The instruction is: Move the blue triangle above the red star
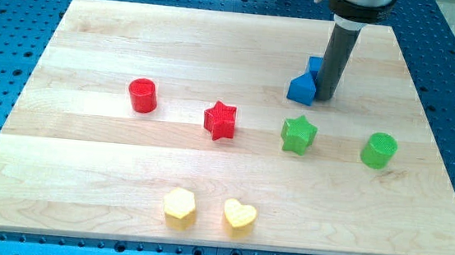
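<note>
Tip against blue triangle, second blue block mostly hidden.

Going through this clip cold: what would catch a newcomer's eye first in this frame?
First, my tip, the lower end of the dark rod coming down from the view's top, pressed against the right side of the blue triangle in the board's upper right. Next, the red star near the centre, below and left of that pair. Then the two yellow blocks side by side at the bottom edge.

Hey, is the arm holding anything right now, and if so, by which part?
Nothing is held. My tip only stands against the right side of the blue triangle, partly hiding a second blue block behind it.
</note>
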Controlling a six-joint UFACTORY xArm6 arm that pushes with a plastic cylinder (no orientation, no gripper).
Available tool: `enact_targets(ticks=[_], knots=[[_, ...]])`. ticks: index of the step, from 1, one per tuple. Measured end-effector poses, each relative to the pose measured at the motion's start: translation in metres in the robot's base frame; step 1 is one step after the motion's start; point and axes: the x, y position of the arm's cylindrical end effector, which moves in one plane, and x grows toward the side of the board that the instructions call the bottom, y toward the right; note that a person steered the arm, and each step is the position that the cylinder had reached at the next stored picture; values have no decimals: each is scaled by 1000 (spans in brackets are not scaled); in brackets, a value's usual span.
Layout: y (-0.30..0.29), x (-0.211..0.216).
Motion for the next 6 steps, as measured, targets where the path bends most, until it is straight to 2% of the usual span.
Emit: enact_targets(ticks=[2,3,4,5,6], knots=[[-36,1],[-87,29],[-110,21],[-109,6],[-161,33]])
